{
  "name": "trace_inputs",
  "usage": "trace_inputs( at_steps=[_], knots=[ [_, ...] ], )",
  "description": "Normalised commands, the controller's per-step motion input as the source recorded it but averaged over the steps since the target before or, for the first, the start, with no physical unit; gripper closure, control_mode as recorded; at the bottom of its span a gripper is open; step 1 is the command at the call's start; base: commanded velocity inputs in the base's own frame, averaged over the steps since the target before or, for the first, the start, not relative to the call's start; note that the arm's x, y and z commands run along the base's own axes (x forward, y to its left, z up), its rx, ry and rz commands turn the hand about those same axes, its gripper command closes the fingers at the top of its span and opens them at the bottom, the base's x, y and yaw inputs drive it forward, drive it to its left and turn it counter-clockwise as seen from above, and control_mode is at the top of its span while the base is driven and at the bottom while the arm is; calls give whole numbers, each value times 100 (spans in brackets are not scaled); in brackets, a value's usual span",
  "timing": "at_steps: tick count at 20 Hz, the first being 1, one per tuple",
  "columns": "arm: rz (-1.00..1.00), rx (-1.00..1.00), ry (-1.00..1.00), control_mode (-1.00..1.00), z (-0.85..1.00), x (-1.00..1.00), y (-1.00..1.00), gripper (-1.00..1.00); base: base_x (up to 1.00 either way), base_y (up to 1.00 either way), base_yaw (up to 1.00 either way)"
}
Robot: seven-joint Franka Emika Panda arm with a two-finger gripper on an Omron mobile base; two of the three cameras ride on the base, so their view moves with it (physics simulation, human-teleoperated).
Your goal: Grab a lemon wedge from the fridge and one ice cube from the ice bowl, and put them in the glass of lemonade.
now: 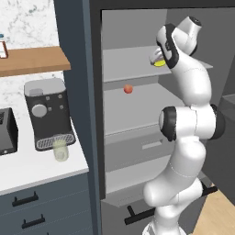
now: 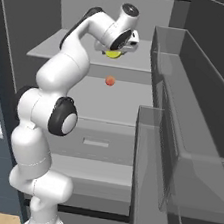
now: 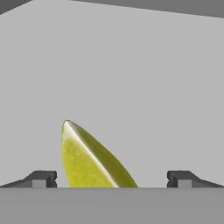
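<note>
Reaching into the open fridge (image 1: 137, 114), upper shelf (image 2: 57, 51). Jaws standing fully apart, fingertips (image 3: 41, 178) either side of the wedge (image 3: 89, 162) in the hand view, not yet clamped on it. Wedge lying on the shelf, pointed end up and off-centre toward one fingertip; also showing as a yellow sliver under the hand in the base views (image 1: 159, 64) (image 2: 112, 54).

Judgement for the grasp: centring the jaws over the wedge first, then lowering until the tips bracket its thick middle, not the thin point. Closing slowly; a curved, slick rind probably squirting sideways under a hard or skewed pinch. Lifting straight up before pulling back, keeping clear of the shelf edge and the door bins (image 2: 187, 94).

Containers:
- Fridge: door open; wedge on the upper shelf, small red fruit (image 1: 128, 89) on the shelf below, drawer (image 1: 137, 151) beneath shut, contents hidden.
- Door bins: clear, nothing visible inside.
- Glass (image 1: 60, 150): standing on the counter (image 1: 41, 172) in front of the coffee machine (image 1: 48, 112), holding pale yellow-green liquid; no wedge or ice discernible in it.
</note>
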Motion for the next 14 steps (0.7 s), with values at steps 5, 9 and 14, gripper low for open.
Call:
trace_inputs(
  at_steps=[5,9,14],
  knots=[
    [5,0,0,-100,-14,0,2,-100,0,0,0],
    [6,0,0,-100,0,0,1,-100,0,0,0],
    [5,0,0,-100,0,0,3,100,0,0,0]
  ],
)
